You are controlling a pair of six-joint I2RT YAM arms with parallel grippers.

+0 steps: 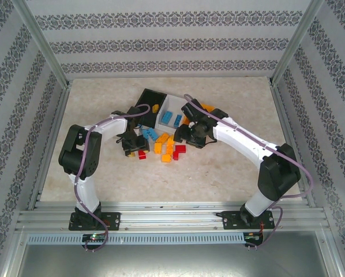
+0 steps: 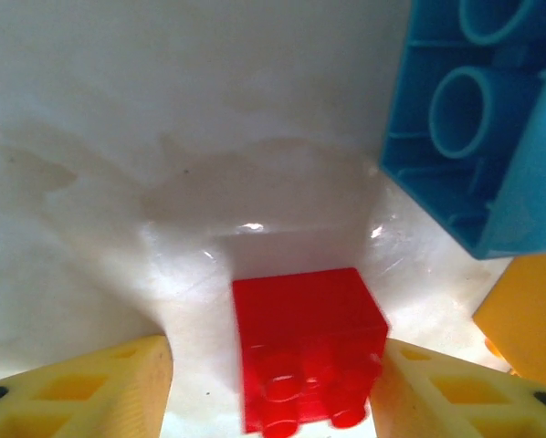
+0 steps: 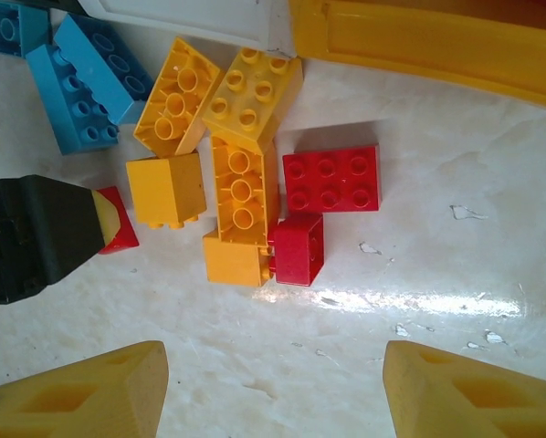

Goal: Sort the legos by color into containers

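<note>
The legos lie in a loose pile [image 1: 168, 148] in front of the containers: a black bin [image 1: 143, 99], a white bin [image 1: 171, 105] and an orange bin [image 1: 207, 107] partly under my right arm. My left gripper [image 1: 139, 149] is low on the table and open, its yellow fingers [image 2: 81, 388] on either side of a small red brick [image 2: 305, 338]; the left one stands clear of it. My right gripper [image 3: 273, 392] hovers open over bare table, just short of a red six-stud brick [image 3: 332, 178], a small red brick [image 3: 298, 249] and several yellow bricks [image 3: 241, 196].
Blue bricks [image 3: 81, 91] lie at the pile's left, one big in the left wrist view [image 2: 478, 119]. Blue bricks rest in the white bin [image 1: 171, 119], a yellow one in the black bin [image 1: 154, 108]. The orange bin's wall [image 3: 428, 36] runs along the top. Metal frame posts ring the table.
</note>
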